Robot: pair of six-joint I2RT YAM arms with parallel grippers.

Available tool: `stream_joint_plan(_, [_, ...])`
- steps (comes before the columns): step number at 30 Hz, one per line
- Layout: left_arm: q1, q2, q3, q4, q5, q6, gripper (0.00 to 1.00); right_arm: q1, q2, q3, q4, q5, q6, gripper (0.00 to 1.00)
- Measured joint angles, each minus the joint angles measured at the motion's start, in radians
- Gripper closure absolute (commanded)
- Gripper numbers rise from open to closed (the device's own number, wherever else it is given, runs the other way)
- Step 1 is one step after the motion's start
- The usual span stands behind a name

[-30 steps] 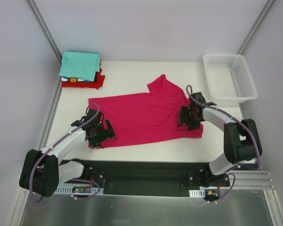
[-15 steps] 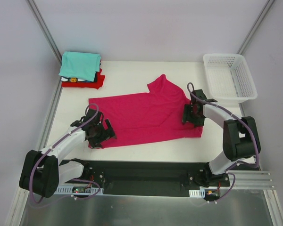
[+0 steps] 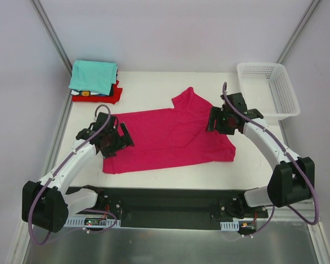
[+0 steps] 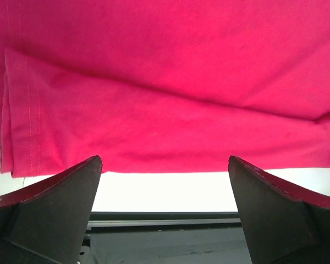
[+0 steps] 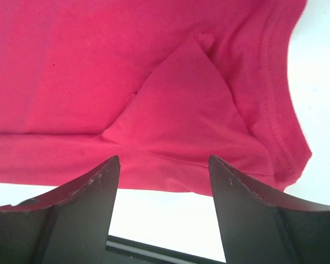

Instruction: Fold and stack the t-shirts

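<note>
left arm: reaches from the near-left base toward the far side. The left gripper point(image 3: 119, 141) hangs over the left end of the magenta t-shirt point(image 3: 165, 137).
left gripper state: jaws spread wide with nothing between them. In the left wrist view, cloth and the white table point(image 3: 154, 82) show in the gap.
right arm: bends in from the near-right base. The right gripper point(image 3: 213, 122) is over the right end of the same shirt, near the basket point(image 3: 275, 110).
right gripper state: jaws apart with no cloth pinched. The fingers point(image 5: 71, 220) frame the shirt below.
magenta t-shirt place: middle of the table, lying between the two grippers.
magenta t-shirt look: lies flat in a long band running left to right, with one sleeve poking toward the far side. The left end is doubled with stitched hems, and a crease runs across it. The right end has a triangular flap folded over, beside a stitched curved edge.
stack: far-left corner, with a folded teal t-shirt point(image 3: 93, 76) on top. A red t-shirt point(image 3: 114, 94) and a dark/white t-shirt point(image 3: 82, 92) lie under it.
</note>
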Motion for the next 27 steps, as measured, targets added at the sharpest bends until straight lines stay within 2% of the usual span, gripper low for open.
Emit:
stream_joint_plan(4, [-0.002,0.066,0.116,-0.001,-0.008,0.023,0.01,0.003,0.032,0.020,-0.002,-0.061,0.000,0.34])
stream_joint_plan(7, [-0.022,0.180,0.179,0.026,-0.005,0.037,0.01,0.010,0.084,0.037,0.005,-0.101,0.001,0.36])
stream_joint_plan(13, [-0.093,0.340,0.197,0.094,0.061,0.061,0.01,0.026,0.179,0.068,0.014,-0.141,0.002,0.36])
stream_joint_plan(27, [-0.098,0.496,0.288,0.182,0.175,0.079,0.01,0.053,0.326,0.176,0.050,-0.198,0.009,0.43])
